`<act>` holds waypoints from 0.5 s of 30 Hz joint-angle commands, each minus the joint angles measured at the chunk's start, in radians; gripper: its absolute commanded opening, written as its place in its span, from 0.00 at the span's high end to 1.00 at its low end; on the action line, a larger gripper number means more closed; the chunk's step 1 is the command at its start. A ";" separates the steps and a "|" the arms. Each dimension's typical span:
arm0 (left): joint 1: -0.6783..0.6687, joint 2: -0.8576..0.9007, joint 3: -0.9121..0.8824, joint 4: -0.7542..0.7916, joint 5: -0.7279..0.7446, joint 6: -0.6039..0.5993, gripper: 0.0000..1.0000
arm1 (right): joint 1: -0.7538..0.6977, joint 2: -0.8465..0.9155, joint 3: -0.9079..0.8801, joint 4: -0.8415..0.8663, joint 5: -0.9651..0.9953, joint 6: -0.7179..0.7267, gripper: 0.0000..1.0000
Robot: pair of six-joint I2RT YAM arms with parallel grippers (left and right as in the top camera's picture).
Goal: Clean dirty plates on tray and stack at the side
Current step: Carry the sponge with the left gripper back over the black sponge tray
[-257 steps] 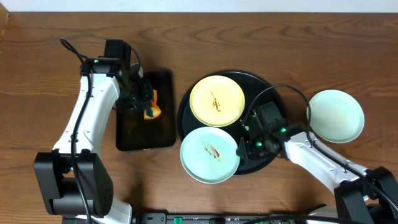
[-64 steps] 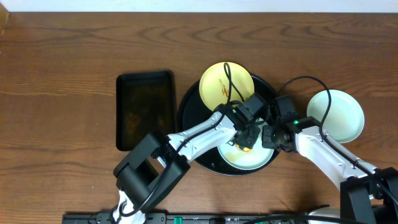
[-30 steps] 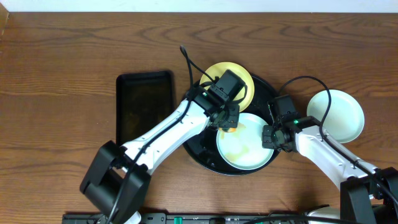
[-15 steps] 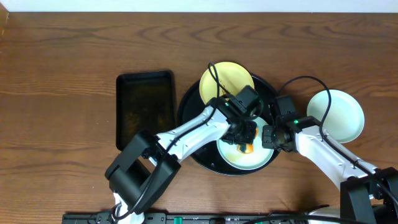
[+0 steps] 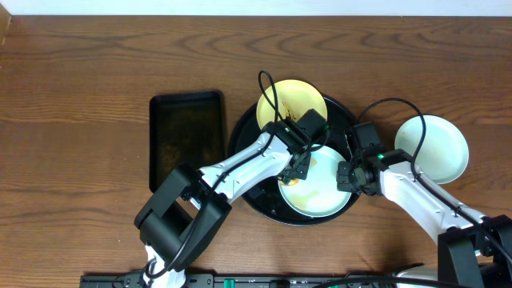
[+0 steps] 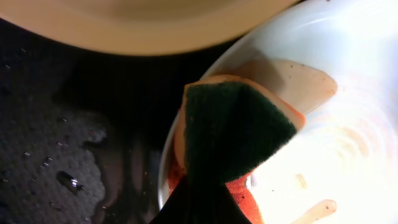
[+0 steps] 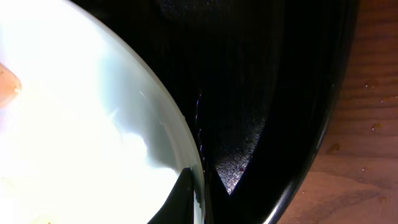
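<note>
Plate under the sponge, the small pale mint-white round plate (image 5: 324, 196): where is it lying right now?

It is lying on the near side of the large round glossy black tray (image 5: 340, 116), just beside the pale yellow round plate (image 5: 298, 100), which is sitting at the tray's far side. A second pale mint-white plate (image 5: 432, 148) is resting off the tray on the wooden table (image 5: 80, 80), to your right. The small rectangular black tray (image 5: 186, 140) is sitting bare on your left.

What are the grippers doing?

Your right gripper (image 5: 346, 178) is pinching the plate's right rim, jaws closed on it, and it is staying exactly where it was two seconds ago. Your left gripper (image 5: 298, 170) is clamping a green-and-orange scouring sponge (image 6: 239, 130), green pad showing toward the wrist camera.

What is changing?

Only the sponge is moving. Half a second ago it was working near the plate's centre. Now it is riding the left rim, partly overhanging the tray, close to where it was a second ago. So you are scrubbing back and forth while the plate is holding still.

Meaning for the task?

Judgement: you are getting this plate nearly clean. A thin tan film is showing beyond the sponge, so it is probably needing another pass or two. One plate is waiting on the tray, and one is sitting at the side.
</note>
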 commanded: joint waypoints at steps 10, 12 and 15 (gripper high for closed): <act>0.049 -0.198 0.000 -0.067 -0.093 0.050 0.92 | -0.009 0.031 -0.023 -0.023 0.074 0.008 0.99; 0.066 -0.220 0.000 -0.088 -0.093 0.050 0.92 | -0.009 0.031 -0.023 -0.023 0.074 0.008 0.99; 0.107 -0.242 0.000 -0.129 -0.093 0.045 0.93 | -0.009 0.031 -0.023 -0.023 0.073 0.008 0.98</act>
